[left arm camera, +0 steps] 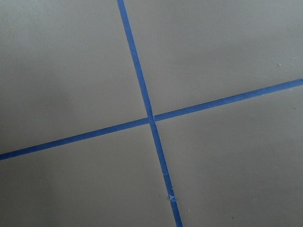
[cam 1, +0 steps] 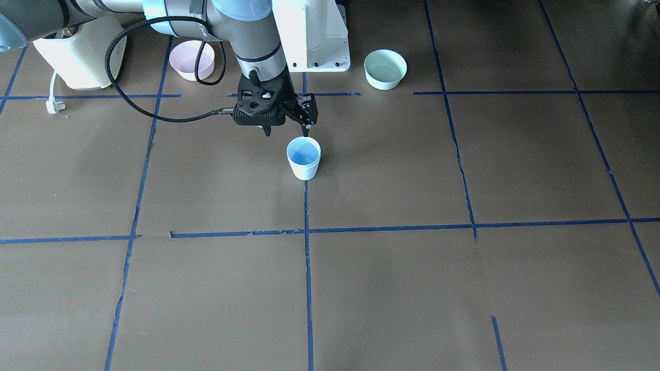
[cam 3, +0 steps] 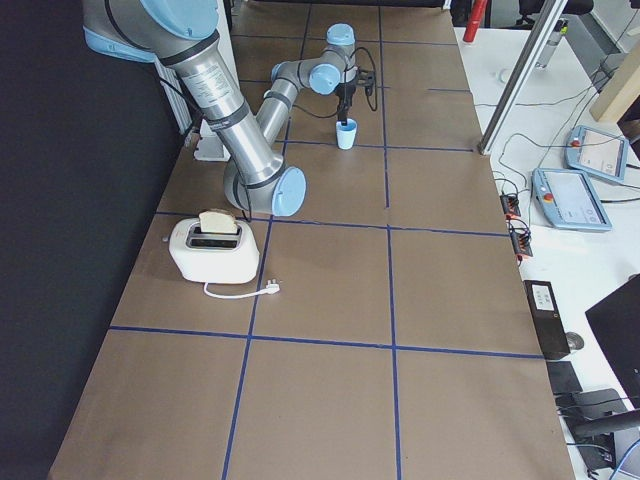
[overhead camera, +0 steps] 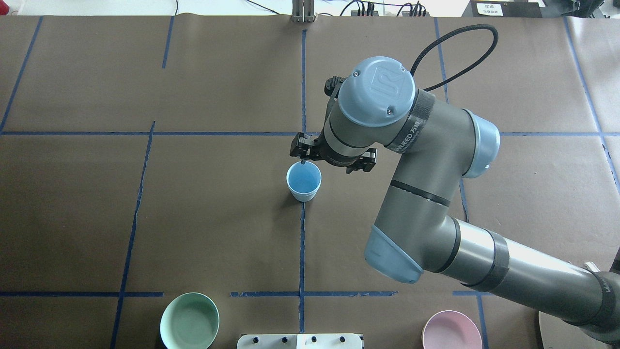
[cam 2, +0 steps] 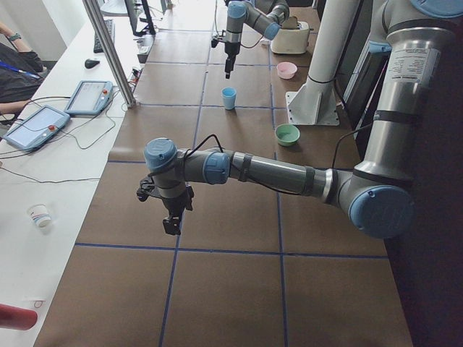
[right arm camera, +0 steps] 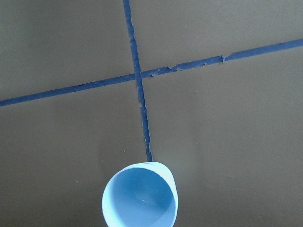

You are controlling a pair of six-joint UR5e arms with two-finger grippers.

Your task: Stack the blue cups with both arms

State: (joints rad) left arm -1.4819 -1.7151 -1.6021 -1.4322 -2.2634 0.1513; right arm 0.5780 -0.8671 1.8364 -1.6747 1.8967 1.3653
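One pale-blue cup shape (cam 1: 303, 157) stands upright on a tape line mid-table, and also shows in the overhead view (overhead camera: 303, 181). In the right wrist view (right arm camera: 140, 196) its rim looks doubled, as if one cup sits inside another. No separate second blue cup shows. My right gripper (cam 1: 287, 133) is open and empty. It hangs just above and behind the cup, on the robot's side, with one fingertip (cam 1: 308, 126) over the rim. My left gripper (cam 2: 172, 223) hangs over bare table far from the cup. It is open. Its wrist view shows only tape lines.
A mint-green bowl (cam 1: 385, 68) and a pink bowl (cam 1: 192, 60) flank the white pedestal (cam 1: 314, 36) near the robot. A cream toaster (cam 1: 77, 56) with a loose plug stands at the right arm's side. Tablets lie on the operators' bench (cam 2: 36, 126).
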